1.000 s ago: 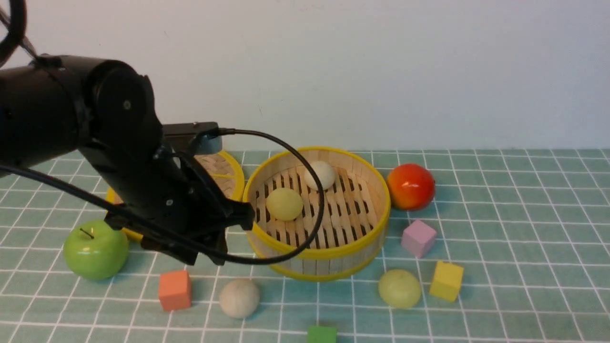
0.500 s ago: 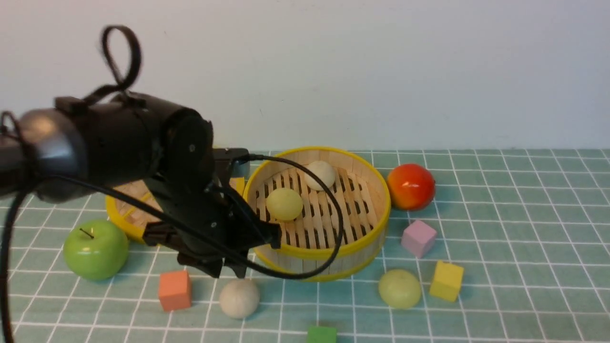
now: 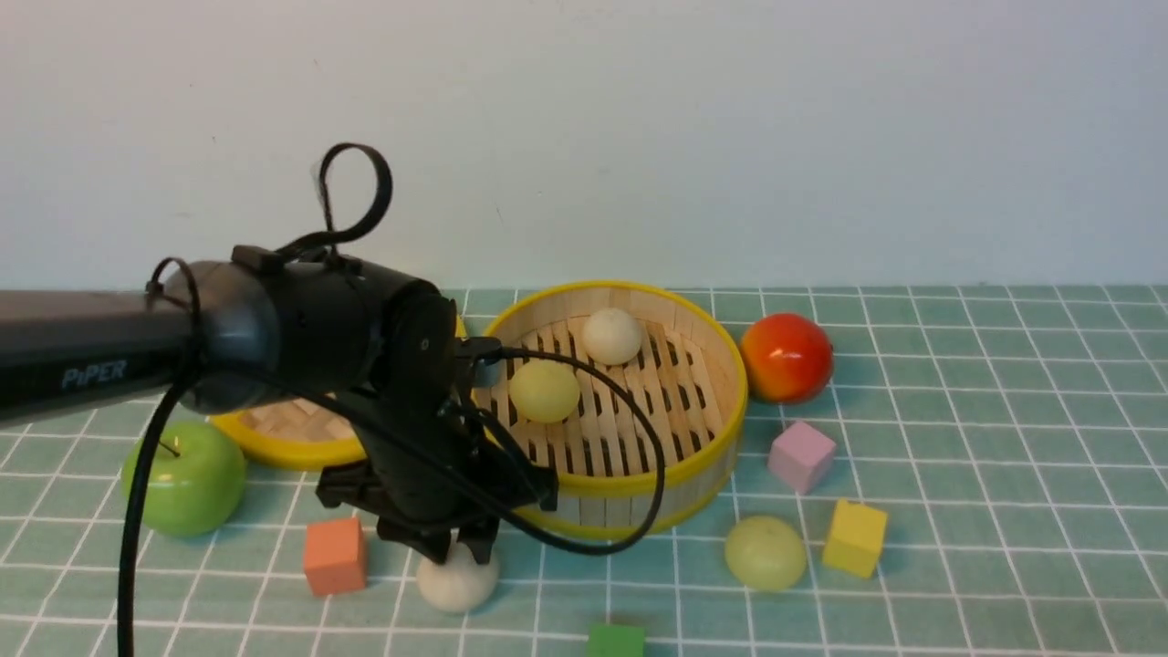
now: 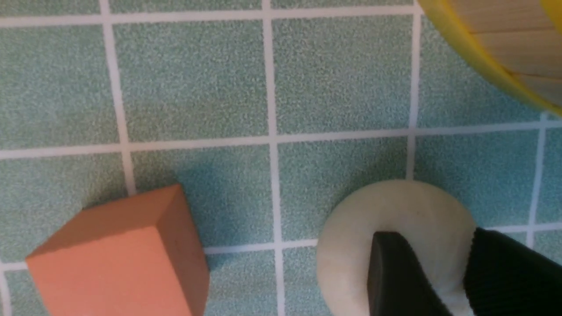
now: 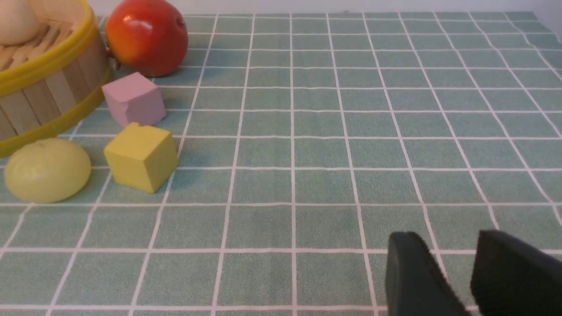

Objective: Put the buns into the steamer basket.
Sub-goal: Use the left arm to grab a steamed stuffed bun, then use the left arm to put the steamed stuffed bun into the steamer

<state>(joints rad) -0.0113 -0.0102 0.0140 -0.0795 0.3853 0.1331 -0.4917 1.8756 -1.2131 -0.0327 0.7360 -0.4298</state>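
Green grid-pattern tablecloth [image 3: 958, 547] covers the work surface, plain white wall [image 3: 730, 137] behind. Nearest: right gripper [image 5: 445, 239] low over bare cloth, jaws parted, nothing between them, well apart from every object, likely parked out of the way. Small green cube [image 3: 616, 641] at the near edge. Next, off-white matte round bun [image 3: 456, 582] on the cloth beside an orange cube [image 3: 335, 555]. Left gripper [image 3: 461, 547] right over its top, pointing down, fingers [image 4: 395, 272] parted with bun surface showing in the gap. Contact cannot be told, nor whether the jaws have closed on the bun. Reads as a top-down pick on the crown. Pale yellow-green round bun [image 3: 765, 552] also on the cloth, near a yellow cube [image 3: 855, 538], just in front of the basket; pink cube [image 3: 801, 456] slightly farther. Round bamboo steamer basket [image 3: 639, 493] with yellow rims stands upright, mouth up, axis vertical. On its slats are a second yellow-green bun [image 3: 545, 391] and a second off-white bun [image 3: 611, 335], apart. Two in, two out. Buns are ball-shaped, no real long axis or facing; the outside yellow-green one looks slightly squat. Glossy green apple [image 3: 182, 479] at left, flat woven bamboo lid [image 3: 283, 436] behind the arm, set aside, leaving the basket open. Glossy red-orange fruit [image 3: 787, 358] beside the basket's far right.
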